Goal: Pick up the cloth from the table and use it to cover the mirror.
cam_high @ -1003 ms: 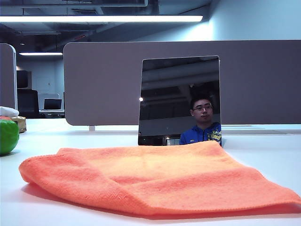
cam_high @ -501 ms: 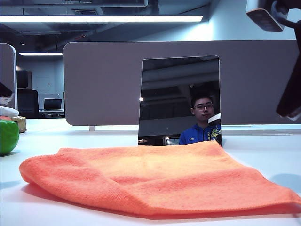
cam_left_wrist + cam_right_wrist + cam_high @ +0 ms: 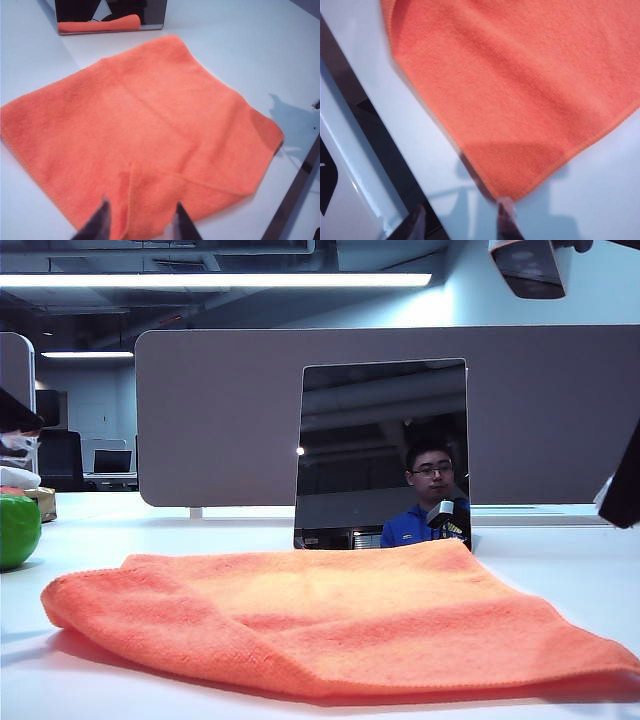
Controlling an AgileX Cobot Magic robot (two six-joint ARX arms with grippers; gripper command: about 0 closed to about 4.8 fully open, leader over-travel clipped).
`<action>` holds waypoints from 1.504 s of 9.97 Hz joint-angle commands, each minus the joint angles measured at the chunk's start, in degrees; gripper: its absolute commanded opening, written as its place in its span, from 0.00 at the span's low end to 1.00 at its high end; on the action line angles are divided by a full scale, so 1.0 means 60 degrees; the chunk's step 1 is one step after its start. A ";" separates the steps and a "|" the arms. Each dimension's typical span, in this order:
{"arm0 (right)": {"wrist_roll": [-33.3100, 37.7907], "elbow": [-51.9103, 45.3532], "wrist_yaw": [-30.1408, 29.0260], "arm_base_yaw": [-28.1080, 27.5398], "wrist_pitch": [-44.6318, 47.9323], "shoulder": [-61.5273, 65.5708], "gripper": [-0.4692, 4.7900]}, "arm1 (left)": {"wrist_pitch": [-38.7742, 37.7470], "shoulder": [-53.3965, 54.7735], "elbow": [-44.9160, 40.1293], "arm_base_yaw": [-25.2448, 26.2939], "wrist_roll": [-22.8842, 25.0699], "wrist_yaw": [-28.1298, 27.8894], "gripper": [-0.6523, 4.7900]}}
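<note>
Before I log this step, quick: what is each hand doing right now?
Left hand: open, holding nothing, above the cloth's near edge.
Right hand: open, holding nothing, above the cloth's corner on the table.

A grey-brown partition panel [image 3: 400,415] runs across the middle of the exterior view, from about nine o'clock to three o'clock. A second panel [image 3: 15,400] stands at the nine o'clock edge. At twelve o'clock a long strip light [image 3: 215,280] glows under a dark ceiling with exposed ducts [image 3: 200,255]; a shorter light [image 3: 85,354] shows at ten o'clock. Toward one o'clock the wall [image 3: 600,295] is pale blue. In the gap at nine o'clock, a dim office holds a black chair [image 3: 58,460] and a desk with a monitor [image 3: 111,461].
</note>
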 commanded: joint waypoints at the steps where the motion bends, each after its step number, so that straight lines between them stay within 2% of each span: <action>1: -0.0925 0.0036 0.0517 0.0004 0.0095 0.0368 0.49 | 0.0124 -0.0007 0.0036 -0.0011 0.0007 0.0055 0.42; 3: -0.2080 0.0036 0.1013 -0.0011 0.0295 0.0703 0.49 | 0.0182 -0.0007 0.0036 -0.0007 0.0004 0.0058 0.42; 4: -0.2251 0.0036 0.1020 -0.0011 0.0280 0.0831 0.49 | 0.0178 -0.0007 0.0036 -0.0007 0.0004 0.0058 0.42; 7: -0.4280 0.0036 0.1020 0.0004 -0.0189 0.0845 0.51 | 0.0186 -0.0007 0.0036 -0.0007 0.0004 0.0058 0.42; 9: -0.4943 0.0036 0.1020 0.0004 -0.0222 0.0845 0.51 | 0.0182 -0.0007 0.0036 -0.0007 0.0004 0.0062 0.42; 13: -0.5176 0.0033 0.0138 -0.0015 0.0244 0.0867 0.51 | 0.0186 -0.0007 0.0036 -0.0007 0.0000 0.0062 0.42; 15: -0.5162 0.0033 0.0135 -0.0011 0.0514 0.1443 0.51 | 0.0182 -0.0007 0.0036 -0.0007 0.0000 0.0058 0.42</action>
